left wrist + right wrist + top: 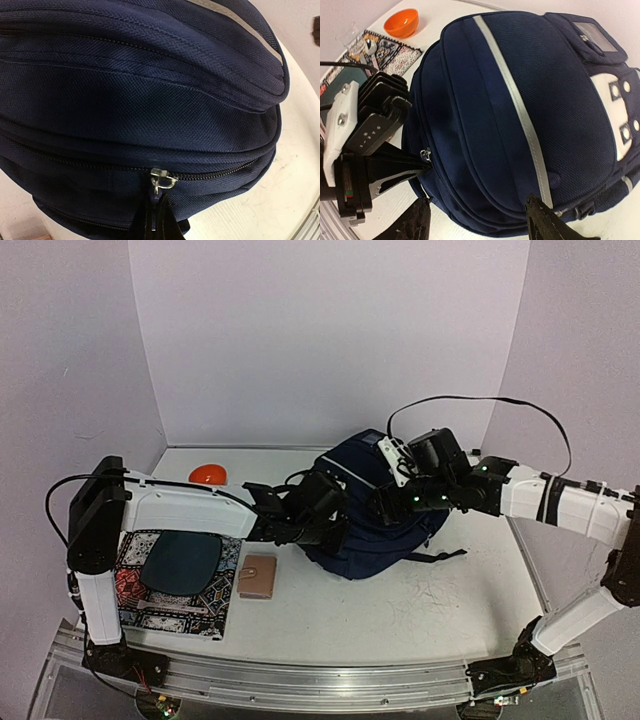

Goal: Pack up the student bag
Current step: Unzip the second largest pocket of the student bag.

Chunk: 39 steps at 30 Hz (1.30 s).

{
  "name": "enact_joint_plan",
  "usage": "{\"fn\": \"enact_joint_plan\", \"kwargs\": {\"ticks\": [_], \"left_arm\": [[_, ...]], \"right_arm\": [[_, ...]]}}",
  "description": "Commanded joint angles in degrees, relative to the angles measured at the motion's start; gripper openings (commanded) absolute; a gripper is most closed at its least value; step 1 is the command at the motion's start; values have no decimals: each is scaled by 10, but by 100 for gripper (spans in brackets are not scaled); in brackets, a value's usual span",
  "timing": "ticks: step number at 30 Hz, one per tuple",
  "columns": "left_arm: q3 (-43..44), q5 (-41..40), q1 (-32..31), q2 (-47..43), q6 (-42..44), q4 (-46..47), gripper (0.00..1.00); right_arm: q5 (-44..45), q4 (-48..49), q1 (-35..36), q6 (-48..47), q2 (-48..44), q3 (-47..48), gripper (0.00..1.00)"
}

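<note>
**A:** What is the left gripper doing?

**B:** The left gripper is pinched tight on the zip pull, with no gap between its fingers; the dark tab runs from the slider straight into its tips.

**A:** And the other one?

**B:** The right gripper hangs spread over the front panel; its two dark fingers stand well apart and hold nothing.

**A:** Where is the student bag in all this?

**B:** The student bag lies flat on the table, front upward, between the two tools; the left one touches its left rim at the zip, and the right one is above it, reaching in from the right.

**A:** So which step is this?

**B:** Opening it, I judge; the teeth beside the slider look closed, so nothing can go in yet.

**A:** And what does the next move need?

**B:** A steady pull that follows the curve of the zip track; the soft bag may drag along with it, so the right gripper probably has to press or hold the fabric. The small brown case, the patterned mat and the orange bowl lie to the bag's left, apart from it.
</note>
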Motion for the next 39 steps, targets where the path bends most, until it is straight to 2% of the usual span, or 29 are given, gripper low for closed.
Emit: {"fn": "enact_joint_plan", "kwargs": {"ticks": [1,5,12,16,22,26,30,36,39], "left_arm": [[-4,-29,7,-69,-2,4,0],[-19,-11,22,-87,-18,2,0],[-16,54,38,-94,-33,5,0],[-11,78,42,-99,-38,12,0],[-19,107,62,-125,-48,21,0],[-20,136,65,-139,-51,27,0],[-23,147,65,-150,-55,31,0],[-40,130,67,-162,-48,31,0],[-44,135,66,-153,-48,32,1]], "right_arm": [[-52,-10,-2,-71,35,47,67],[-99,-14,-2,-112,59,68,67],[-98,-24,0,-128,99,86,64],[-61,-29,3,-138,121,88,62],[55,-33,4,-148,152,92,51],[92,-32,4,-146,167,101,48],[127,-32,4,-147,168,107,36],[130,-32,4,-165,136,104,3],[101,-37,4,-168,123,105,0]]}}
